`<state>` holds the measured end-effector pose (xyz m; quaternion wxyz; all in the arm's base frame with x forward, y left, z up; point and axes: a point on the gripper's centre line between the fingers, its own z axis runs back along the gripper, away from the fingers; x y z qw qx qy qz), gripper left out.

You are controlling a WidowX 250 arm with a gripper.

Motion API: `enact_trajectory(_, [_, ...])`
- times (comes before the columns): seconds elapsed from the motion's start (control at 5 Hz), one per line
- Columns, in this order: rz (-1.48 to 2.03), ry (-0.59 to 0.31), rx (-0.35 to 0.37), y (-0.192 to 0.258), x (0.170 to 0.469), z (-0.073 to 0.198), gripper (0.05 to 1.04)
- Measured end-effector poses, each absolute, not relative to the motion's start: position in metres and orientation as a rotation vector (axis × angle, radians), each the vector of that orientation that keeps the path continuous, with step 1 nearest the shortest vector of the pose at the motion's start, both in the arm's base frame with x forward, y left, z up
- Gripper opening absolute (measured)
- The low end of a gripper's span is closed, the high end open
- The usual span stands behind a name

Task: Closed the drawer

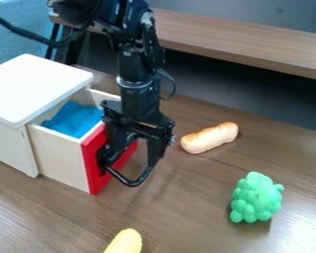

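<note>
The black gripper [132, 183] hangs just in front of the drawer's red front [98, 157], its curved fingers meeting at their tips with nothing seen between them. Whether it touches the red panel I cannot tell. The drawer [60, 157] stands pulled out from the white cabinet [35, 86] at the left, its side wall showing. Inside it lies a blue cloth-like thing [78, 118]. Part of the red front is hidden behind the gripper.
A bread-roll toy [210, 138] lies on the brown table [187, 212] to the right of the gripper. Farther right and nearer the camera is a green bumpy toy [256, 197]. A yellow toy [126, 242] sits at the bottom edge. A wooden ledge [246, 39] runs along the back.
</note>
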<state>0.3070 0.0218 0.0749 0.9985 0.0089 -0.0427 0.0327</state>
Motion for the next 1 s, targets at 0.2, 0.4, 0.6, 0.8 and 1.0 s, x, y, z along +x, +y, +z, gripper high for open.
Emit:
enact_trajectory(0.2, [0.048, -0.078, 0.05, 0.029, 0.306, 0.076, 0.999])
enact_trajectory(0.4, [0.077, -0.068, 0.083, 0.042, 0.304, 0.077, 0.999])
enact_trajectory(0.6, [0.114, -0.043, 0.097, 0.058, 0.3, 0.076, 0.999])
enact_trajectory(0.8, [0.13, -0.019, 0.114, 0.062, 0.297, 0.076, 0.999])
enact_trajectory(1.0, [0.143, -0.02, 0.159, 0.07, 0.296, 0.077, 0.999])
